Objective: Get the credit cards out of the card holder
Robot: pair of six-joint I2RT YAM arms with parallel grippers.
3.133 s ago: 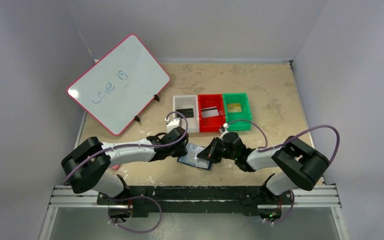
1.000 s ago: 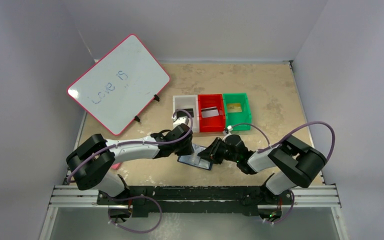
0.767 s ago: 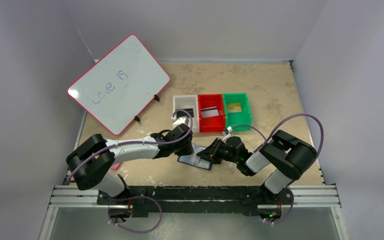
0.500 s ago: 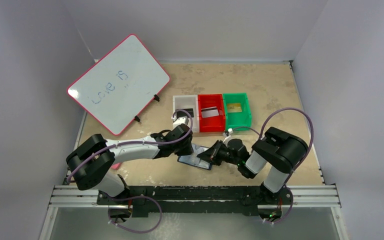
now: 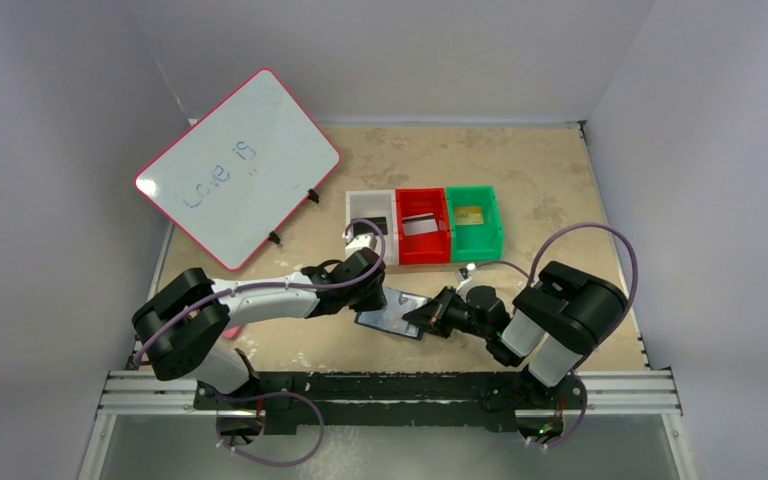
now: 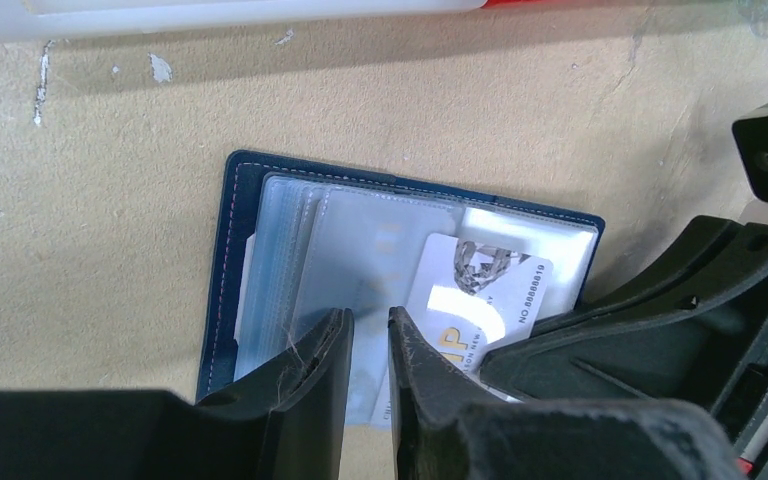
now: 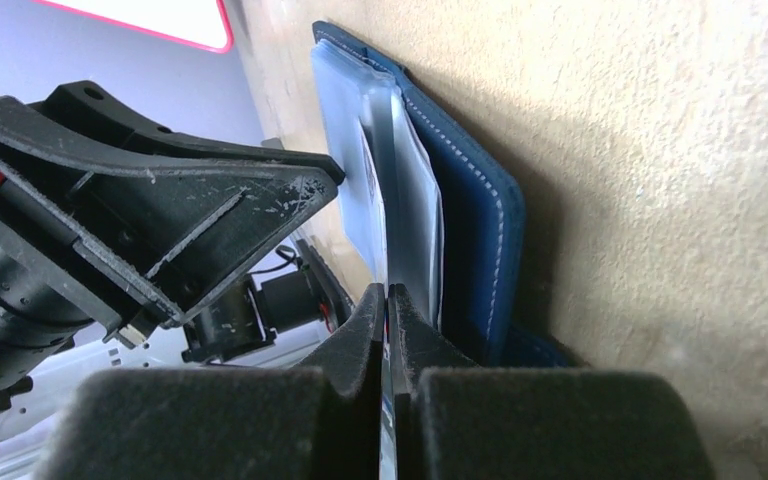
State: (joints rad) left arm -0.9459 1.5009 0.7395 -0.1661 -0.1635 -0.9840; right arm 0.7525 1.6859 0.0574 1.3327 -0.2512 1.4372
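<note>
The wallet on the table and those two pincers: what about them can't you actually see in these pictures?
- Top view: the card holder is half covered by both arms, so its pockets are hidden.
- Left wrist view: the white card is partly behind the left pincer, its print only partly readable.
- Right wrist view: what the shut right pincer pinches, card or plastic sleeve, is too thin to tell.

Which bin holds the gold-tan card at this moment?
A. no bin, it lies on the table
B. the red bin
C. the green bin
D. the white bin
C: in the top view the gold-tan card lies inside the green bin, rightmost of the row of bins.
</note>
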